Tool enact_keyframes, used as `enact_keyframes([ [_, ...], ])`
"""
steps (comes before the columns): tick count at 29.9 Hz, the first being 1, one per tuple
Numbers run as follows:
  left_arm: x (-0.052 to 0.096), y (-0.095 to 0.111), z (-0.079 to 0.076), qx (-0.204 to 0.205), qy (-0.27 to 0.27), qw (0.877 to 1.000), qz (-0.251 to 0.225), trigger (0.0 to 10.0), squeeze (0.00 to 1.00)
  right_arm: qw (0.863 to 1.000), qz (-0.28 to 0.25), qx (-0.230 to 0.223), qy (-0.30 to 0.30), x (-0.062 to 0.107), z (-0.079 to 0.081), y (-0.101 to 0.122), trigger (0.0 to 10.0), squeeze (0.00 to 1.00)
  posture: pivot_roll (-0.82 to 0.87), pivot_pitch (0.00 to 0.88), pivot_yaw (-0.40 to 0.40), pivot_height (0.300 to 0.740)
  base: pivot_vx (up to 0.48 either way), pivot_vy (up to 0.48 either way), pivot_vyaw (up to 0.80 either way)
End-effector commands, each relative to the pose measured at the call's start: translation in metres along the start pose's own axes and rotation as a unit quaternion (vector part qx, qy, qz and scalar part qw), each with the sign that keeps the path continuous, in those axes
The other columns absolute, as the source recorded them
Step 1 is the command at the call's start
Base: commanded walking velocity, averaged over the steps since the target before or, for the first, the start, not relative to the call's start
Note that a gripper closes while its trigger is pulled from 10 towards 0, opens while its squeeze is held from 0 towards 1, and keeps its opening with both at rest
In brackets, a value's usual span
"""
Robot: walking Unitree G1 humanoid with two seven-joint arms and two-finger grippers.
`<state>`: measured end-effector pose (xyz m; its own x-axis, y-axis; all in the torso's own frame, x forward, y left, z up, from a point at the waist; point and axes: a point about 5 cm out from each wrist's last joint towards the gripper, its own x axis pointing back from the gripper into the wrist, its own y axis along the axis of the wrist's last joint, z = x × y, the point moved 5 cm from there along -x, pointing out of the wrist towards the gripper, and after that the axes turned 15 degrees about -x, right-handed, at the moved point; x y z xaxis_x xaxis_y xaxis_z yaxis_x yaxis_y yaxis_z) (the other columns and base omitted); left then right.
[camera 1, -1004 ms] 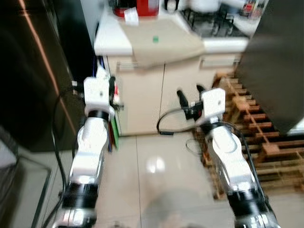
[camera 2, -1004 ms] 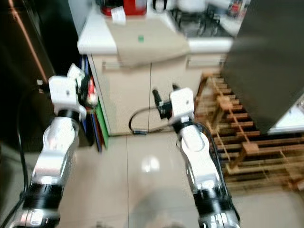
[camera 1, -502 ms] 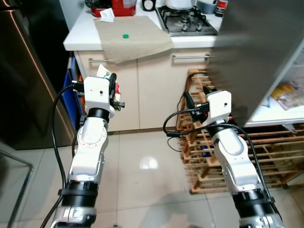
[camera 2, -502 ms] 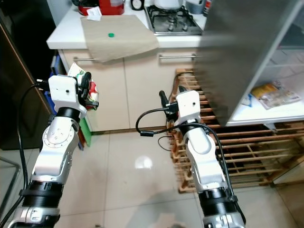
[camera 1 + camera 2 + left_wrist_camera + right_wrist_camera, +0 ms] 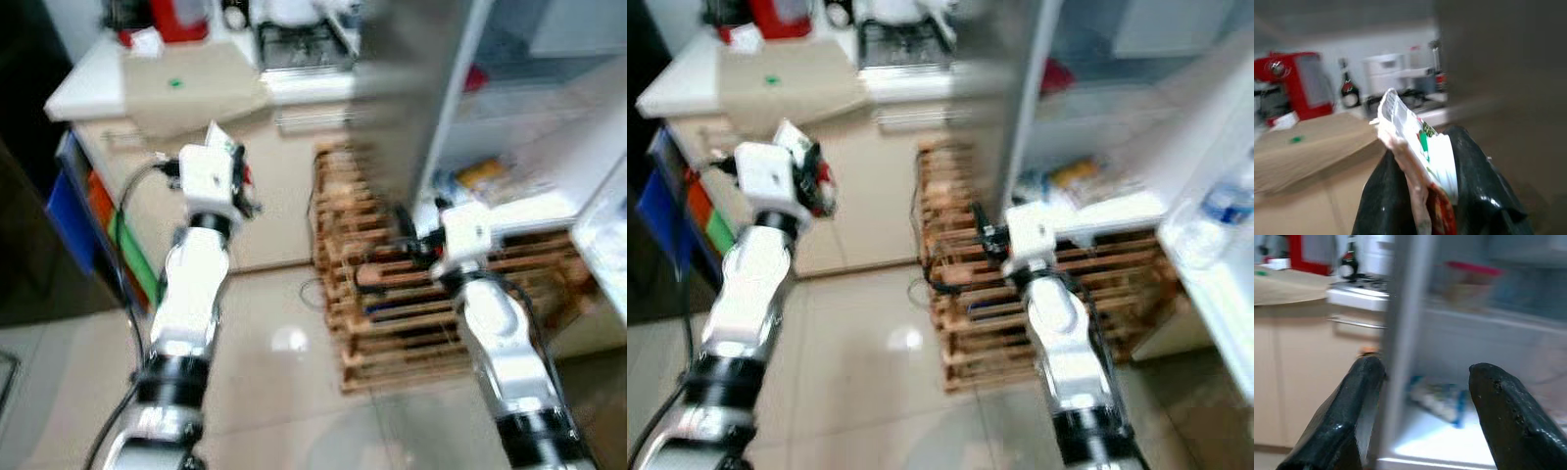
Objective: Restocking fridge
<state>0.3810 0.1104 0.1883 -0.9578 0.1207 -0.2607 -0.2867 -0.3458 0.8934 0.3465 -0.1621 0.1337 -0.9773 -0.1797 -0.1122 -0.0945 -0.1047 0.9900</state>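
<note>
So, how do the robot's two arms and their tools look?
Both arms are silver-white, with rounded segments and dark bands lower down. Each wrist bears a white boxy block with a black cable looping off it. The left tool and right tool have long, glossy black fingers.

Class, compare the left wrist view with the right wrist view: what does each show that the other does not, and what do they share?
Left wrist view alone: the left tool shut on a white, green and red packet, and a white pot on the hob.

Right wrist view alone: the right tool open and holding nothing, the grey edge of the fridge door, a lit white shelf with a blue and white packet, and a red-lidded container higher up.

Both: the red appliance, a dark bottle, and the beige cloth on the counter.
</note>
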Motion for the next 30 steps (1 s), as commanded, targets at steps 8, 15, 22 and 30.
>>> enact_keyframes([
  [8,-0.001,0.003,0.012,0.008,0.02,1.0,-0.013,10.0,0.0,1.0,-0.003,0.007,0.005,0.003,-0.001,0.001,10.0,0.0,-0.11,0.0,0.048,0.74,0.289,-0.378,0.0],
  [15,0.001,-0.001,0.017,0.008,0.029,1.0,-0.008,10.0,0.0,1.0,0.004,0.003,0.017,0.011,0.001,-0.003,10.0,0.0,-0.12,0.0,0.048,0.74,0.0,0.0,0.0],
  [22,0.009,-0.014,0.029,0.007,0.035,0.999,0.011,10.0,0.0,1.0,0.0,0.001,0.017,0.009,0.002,0.001,10.0,0.0,-0.12,0.0,0.046,0.74,0.0,0.0,0.0],
  [30,0.012,-0.02,0.016,0.029,0.039,0.998,0.029,10.0,0.0,0.999,0.012,0.01,0.041,0.007,0.006,0.0,10.0,0.0,-0.11,0.0,-0.025,0.74,0.0,-0.36,0.0],
])
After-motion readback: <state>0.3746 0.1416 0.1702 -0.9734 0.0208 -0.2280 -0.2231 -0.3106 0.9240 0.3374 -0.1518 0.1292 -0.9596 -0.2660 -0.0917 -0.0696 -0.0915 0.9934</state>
